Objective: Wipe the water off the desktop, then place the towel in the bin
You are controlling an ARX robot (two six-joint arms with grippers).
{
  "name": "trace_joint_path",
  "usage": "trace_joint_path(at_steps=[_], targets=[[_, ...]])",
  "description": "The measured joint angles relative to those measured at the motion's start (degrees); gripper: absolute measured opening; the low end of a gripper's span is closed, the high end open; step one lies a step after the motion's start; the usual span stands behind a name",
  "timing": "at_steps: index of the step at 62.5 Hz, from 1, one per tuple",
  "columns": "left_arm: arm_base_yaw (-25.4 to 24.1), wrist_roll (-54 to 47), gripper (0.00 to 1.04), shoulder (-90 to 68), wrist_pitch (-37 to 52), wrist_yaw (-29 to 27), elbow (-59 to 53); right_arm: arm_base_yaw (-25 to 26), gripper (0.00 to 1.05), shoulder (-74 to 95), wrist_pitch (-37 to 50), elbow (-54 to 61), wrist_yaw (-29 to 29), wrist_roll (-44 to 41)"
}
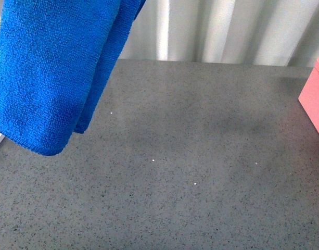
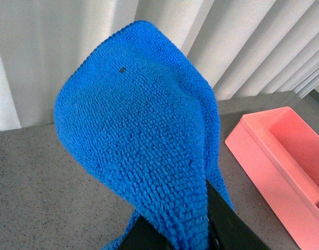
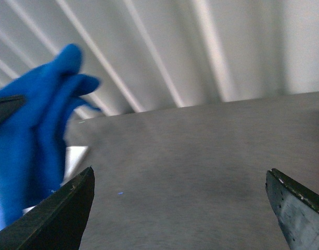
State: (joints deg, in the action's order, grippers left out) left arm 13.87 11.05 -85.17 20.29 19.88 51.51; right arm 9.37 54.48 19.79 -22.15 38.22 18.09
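Towel (image 1: 50, 67): bright blue, hanging folded above the left side of the grey speckled surface (image 1: 190, 172) | Left gripper (image 2: 176, 221): closed on the towel's bunched fabric | Right gripper (image 3: 177, 208): spread wide, holding nothing | Pink bin (image 1: 316, 99): on the surface at far right, well apart from the towel

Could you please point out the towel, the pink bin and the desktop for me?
towel (image 1: 50, 73): front view, on the hanging fuzzy blue face.
pink bin (image 2: 260, 164): left wrist view, on its outer side wall.
desktop (image 1: 201, 182): front view, on a bare speckled patch.
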Motion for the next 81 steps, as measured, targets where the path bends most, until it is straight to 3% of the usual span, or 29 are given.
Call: trace_joint_path(at_steps=[3,10,19,32,54,75,81], targets=[[0.0,0.0,0.05,0.0,0.0,0.0,0.0,-3.3,0.98,8.0,7.3,-1.1,5.8,1.7],[0.0,0.0,0.05,0.0,0.0,0.1,0.0,-12.6,0.98,23.0,17.7,-4.5,7.0,1.4],[0.0,0.0,0.05,0.0,0.0,0.0,0.0,-20.7,0.98,34.8,23.6,-10.0,7.5,2.0],[0.0,0.0,0.05,0.0,0.0,0.0,0.0,-28.4,0.98,46.5,27.8,-18.5,11.6,3.3],[0.0,0.0,0.05,0.0,0.0,0.0,0.0,-34.2,0.98,57.9,33.0,-32.7,15.4,9.1],[0.0,0.0,0.05,0.0,0.0,-0.2,0.0,-37.8,0.98,65.2,27.4,-45.8,14.8,9.0],[-0.3,0.0,0.05,0.0,0.0,-0.8,0.0,-38.6,0.85,65.5,24.8,-47.6,13.7,7.7]])
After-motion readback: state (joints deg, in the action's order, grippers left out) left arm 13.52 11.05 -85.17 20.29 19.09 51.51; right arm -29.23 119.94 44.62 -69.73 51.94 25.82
